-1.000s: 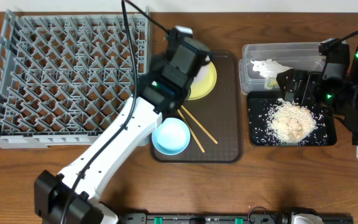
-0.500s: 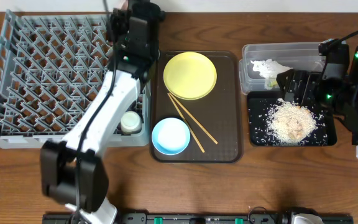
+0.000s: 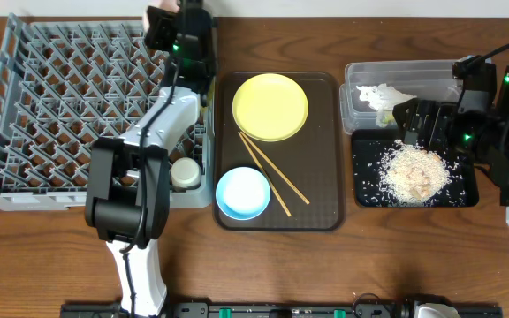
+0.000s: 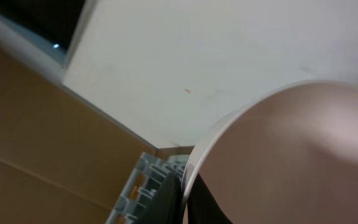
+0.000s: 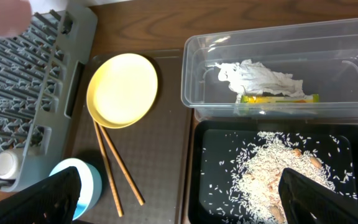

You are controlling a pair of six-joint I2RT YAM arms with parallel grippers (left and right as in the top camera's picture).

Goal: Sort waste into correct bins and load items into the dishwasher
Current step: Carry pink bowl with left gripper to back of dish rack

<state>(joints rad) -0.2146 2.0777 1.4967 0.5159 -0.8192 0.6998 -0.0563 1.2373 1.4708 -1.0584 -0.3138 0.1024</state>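
On my left the large square grey plastic dish rack [image 3: 78, 106] sits on the brown wooden table [image 3: 414, 256]. 1 small white cup [image 3: 184, 172] stands upright in the rack's near right corner. My left arm reaches to the rack's far right edge, and the left gripper [image 3: 162, 31] is clamped on the rim of the round pink bowl [image 4: 291, 155], held up above the rack. In the left wrist view that bowl fills the lower right. Behind it is a pale flat wall with tan panels, and a dark patch in the top corner that I cannot make out.

Just right of the rack lies the dark brown rectangular serving tray [image 3: 321, 177]. The round yellow plate [image 3: 270, 107] is at its far end and the light blue bowl [image 3: 243, 193] at the near end. The 2 thin wooden chopsticks [image 3: 272, 175] lie slanted between them.

Further right, the clear plastic rectangular tub [image 3: 360, 75] holds the crumpled white paper napkin [image 3: 383, 94] and the green-yellow snack wrapper [image 5: 278, 98]. Touching its near side, the shallow black rectangular tray [image 3: 369, 190] carries a heap of beige-white rice-like crumbs [image 3: 414, 172], with loose grains scattered around it.

The right gripper [image 5: 182, 202] hangs over that black tray with its jaws spread wide and nothing between them.
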